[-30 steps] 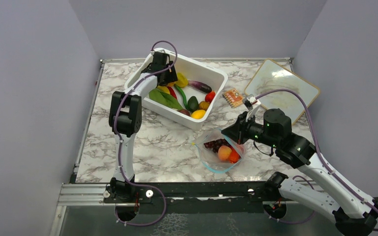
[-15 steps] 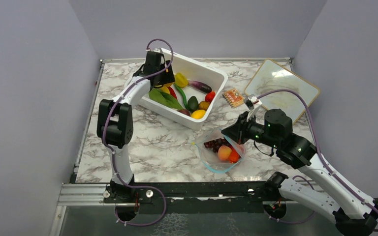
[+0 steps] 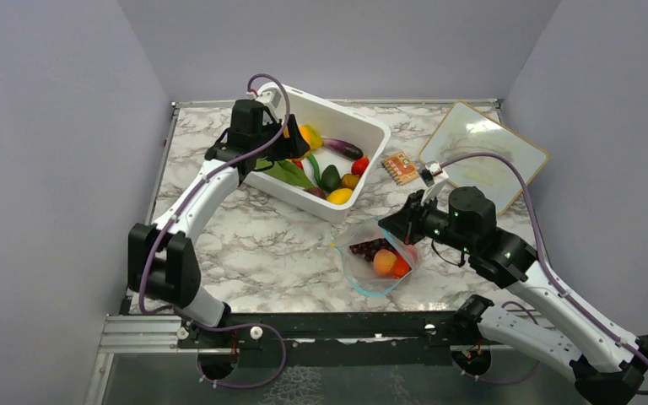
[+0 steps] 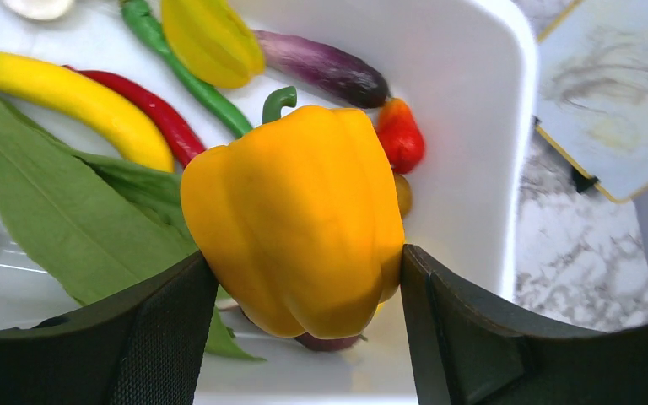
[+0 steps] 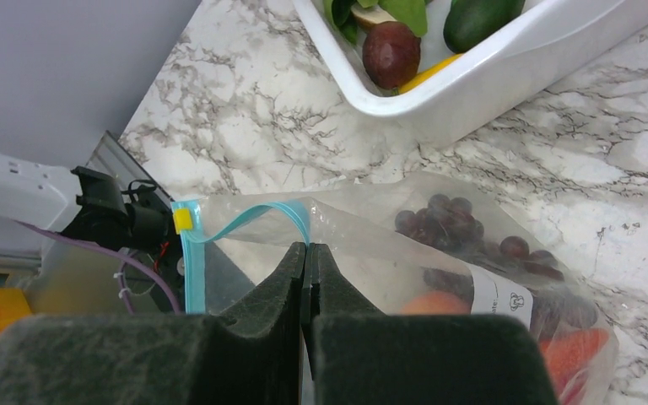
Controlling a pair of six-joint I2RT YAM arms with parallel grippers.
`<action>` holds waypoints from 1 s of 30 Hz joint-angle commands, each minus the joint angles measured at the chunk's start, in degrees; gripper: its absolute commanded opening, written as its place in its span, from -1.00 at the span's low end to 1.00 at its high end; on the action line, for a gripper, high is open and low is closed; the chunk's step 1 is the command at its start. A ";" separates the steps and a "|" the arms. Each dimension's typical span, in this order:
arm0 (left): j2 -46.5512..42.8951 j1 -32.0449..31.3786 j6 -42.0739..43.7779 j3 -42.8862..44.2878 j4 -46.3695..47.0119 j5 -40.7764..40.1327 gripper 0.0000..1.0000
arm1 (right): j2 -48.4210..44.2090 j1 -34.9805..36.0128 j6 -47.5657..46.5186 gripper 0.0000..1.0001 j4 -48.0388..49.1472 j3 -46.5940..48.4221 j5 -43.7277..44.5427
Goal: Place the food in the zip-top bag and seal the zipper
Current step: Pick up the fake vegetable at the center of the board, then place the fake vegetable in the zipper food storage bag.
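Marble table (image 3: pixel 261 245): one tub (image 3: pixel 369 128), one bag (image 3: pixel 357 270)

The left arm (image 3: pixel 194 199), white links with black joints, stretches far forward from its base, its elbow low on the outer side and its forearm angling up to the wrist. The black left gripper (image 4: pixel 305 257) stands wide, its fingers (image 4: pixel 160 329) pressed against both flanks of a yellow-orange plastic bell pepper (image 4: pixel 299 211). The right arm (image 3: pixel 564 305) folds inward. The right gripper (image 5: pixel 306 253) has its jaws pinched together on the rim of a clear crinkly zip-top bag (image 5: pixel 371 228).
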 commanded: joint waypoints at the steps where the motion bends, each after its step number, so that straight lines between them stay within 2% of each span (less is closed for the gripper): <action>1: -8.48 -1.50 1.53 -4.53 0.84 7.34 -0.46 | 1.06 0.08 1.25 -0.99 1.80 1.02 3.26; 4: -13.18 -3.11 1.94 -7.48 0.39 11.11 -0.47 | 1.55 0.08 1.03 -0.99 2.05 1.11 4.51; 10: -20.66 -9.28 5.74 -9.54 -4.27 12.71 -0.48 | 2.20 0.07 0.32 -0.98 0.59 1.88 7.64; 17: -27.49 -12.44 3.51 -11.95 -5.07 17.81 -0.50 | 2.00 0.07 0.80 -0.99 1.04 1.58 8.43; 25: -30.94 -14.18 -0.81 -17.16 -4.64 29.73 -0.51 | 1.37 0.08 2.63 -0.99 2.66 1.13 7.75; 30: -32.12 -16.91 -2.08 -17.73 -4.16 31.41 -0.51 | 1.49 0.08 2.96 -0.98 3.07 0.49 8.08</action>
